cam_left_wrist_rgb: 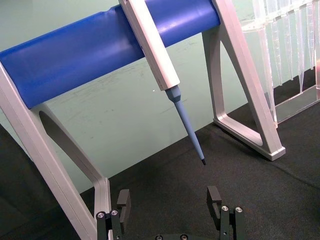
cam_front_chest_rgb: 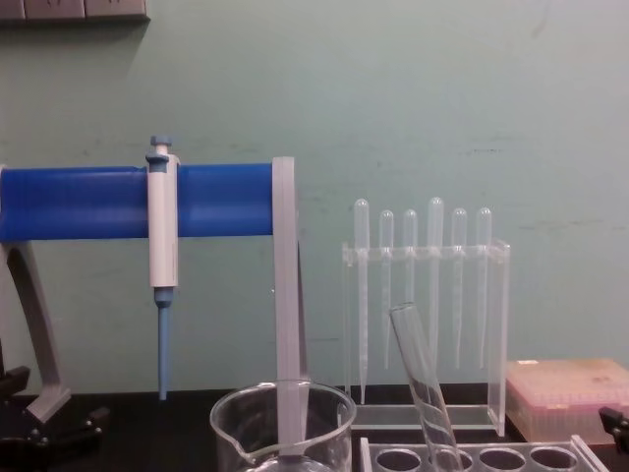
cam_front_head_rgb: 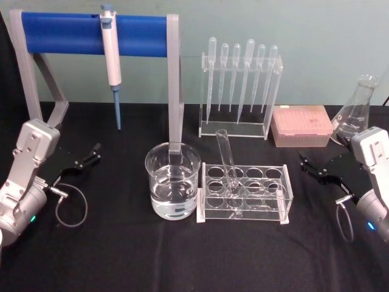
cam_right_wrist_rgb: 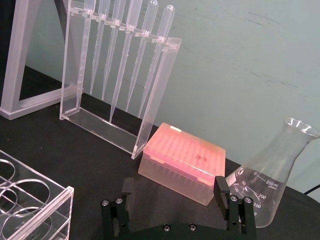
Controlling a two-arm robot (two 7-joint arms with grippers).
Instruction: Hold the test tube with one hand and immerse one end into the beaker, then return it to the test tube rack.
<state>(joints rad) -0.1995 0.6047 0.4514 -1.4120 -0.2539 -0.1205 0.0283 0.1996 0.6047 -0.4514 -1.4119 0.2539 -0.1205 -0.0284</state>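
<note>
You will find the test tube point(cam_front_head_rgb: 228, 161) standing tilted in the clear test tube rack point(cam_front_head_rgb: 285, 191), in the second column of holes from the rack's left end, with its open mouth leaning up and away. The rack sits just right of the beaker point(cam_front_head_rgb: 152, 176), near the middle of the black surface point(cam_front_head_rgb: 182, 261). The head view shows water in the lower part of the beaker. The chest view cuts the beaker off below its rim but shows the spout pointing to the robot's left. The left claw point(cam_front_head_rgb: 91, 153) hangs low at the left side and the right claw point(cam_front_head_rgb: 305, 165) at the right side. Both grip nothing, and each wrist view shows the two fingers spread wide apart. Bare surface lies between the left claw and the beaker, and between the right claw and the rack's right end. A grey post of the blue-barred stand point(cam_front_head_rgb: 61, 25) rises just behind the beaker, with the pipettor point(cam_front_head_rgb: 110, 55) hanging from the bar. The pipette rack point(cam_front_head_rgb: 240, 91) stands behind the tube rack, and the pink tip box point(cam_front_head_rgb: 302, 125) and the flask point(cam_front_head_rgb: 355, 109) sit at the right rear. You cannot tell which row holds the tube, because its round bottom is hard to make out through the clear walls.
</note>
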